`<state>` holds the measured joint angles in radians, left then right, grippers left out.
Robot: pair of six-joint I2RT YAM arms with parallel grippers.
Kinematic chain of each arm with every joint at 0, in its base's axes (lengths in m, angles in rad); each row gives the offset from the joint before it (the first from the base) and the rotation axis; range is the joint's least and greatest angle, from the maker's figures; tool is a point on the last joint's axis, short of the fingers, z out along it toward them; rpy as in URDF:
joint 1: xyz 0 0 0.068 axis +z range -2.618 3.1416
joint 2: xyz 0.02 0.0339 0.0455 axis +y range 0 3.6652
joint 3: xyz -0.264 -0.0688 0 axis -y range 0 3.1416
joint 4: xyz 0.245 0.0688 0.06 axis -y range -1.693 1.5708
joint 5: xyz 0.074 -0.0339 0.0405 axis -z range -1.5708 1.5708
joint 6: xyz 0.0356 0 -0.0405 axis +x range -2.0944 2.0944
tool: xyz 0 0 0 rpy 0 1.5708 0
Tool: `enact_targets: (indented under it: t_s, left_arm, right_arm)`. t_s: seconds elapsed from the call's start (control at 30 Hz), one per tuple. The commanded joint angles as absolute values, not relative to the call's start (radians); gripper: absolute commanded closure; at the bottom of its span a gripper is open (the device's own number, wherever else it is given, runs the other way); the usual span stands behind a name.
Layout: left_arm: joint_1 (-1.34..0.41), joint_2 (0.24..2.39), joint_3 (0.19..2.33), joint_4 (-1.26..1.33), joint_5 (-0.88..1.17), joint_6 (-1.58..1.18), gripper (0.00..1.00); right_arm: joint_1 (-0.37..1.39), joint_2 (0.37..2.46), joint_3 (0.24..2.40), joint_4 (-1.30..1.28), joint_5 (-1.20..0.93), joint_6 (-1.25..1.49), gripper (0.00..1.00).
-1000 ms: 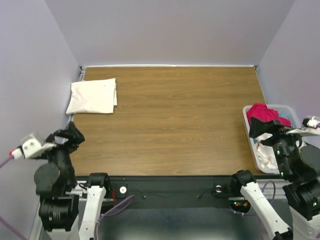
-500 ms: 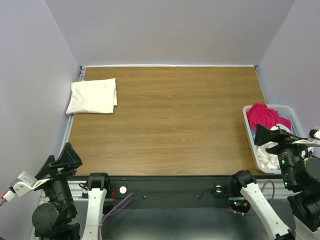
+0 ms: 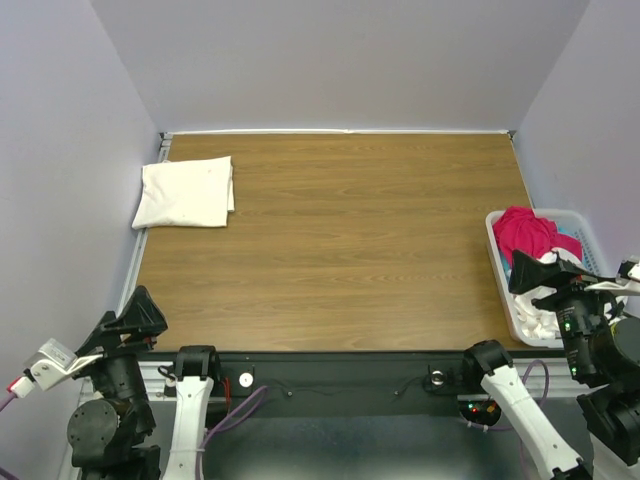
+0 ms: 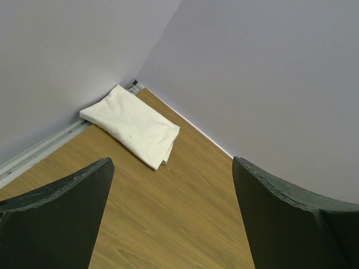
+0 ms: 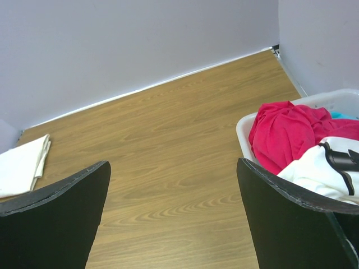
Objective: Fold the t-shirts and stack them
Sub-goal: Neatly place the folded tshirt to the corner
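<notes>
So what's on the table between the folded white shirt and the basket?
Nothing: that stretch of table is bare wood from the folded white shirt to the basket, clearest in the top view.

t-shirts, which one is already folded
The off-white t-shirt, flat in the table's far left corner. The red t-shirt and the white printed t-shirt lie crumpled in the basket.

My top cam looks down from above the near edge, whole worktop [image 3: 340, 240] in frame. Left wrist cam sits off the near left corner, aimed at the far left corner. Right wrist cam faces the far wall. All three share the folded shirt [image 3: 186, 193].
</notes>
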<state>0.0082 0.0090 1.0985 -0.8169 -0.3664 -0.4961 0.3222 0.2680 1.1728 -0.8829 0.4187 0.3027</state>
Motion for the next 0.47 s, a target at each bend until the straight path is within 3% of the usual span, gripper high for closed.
enact_targets:
  t_s: [0.0,0.43]
  left_arm:
    - [0.011,-0.029,1.082,-0.782,-0.367,-0.517,0.01]
    - [0.009,-0.008,1.04,-0.721,-0.356,-0.518,0.01]
  right_arm:
    - [0.333,0.253,1.178,-0.853,0.42,0.282,0.0]
    - [0.336,0.258,1.166,-0.828,0.407,0.265,0.0]
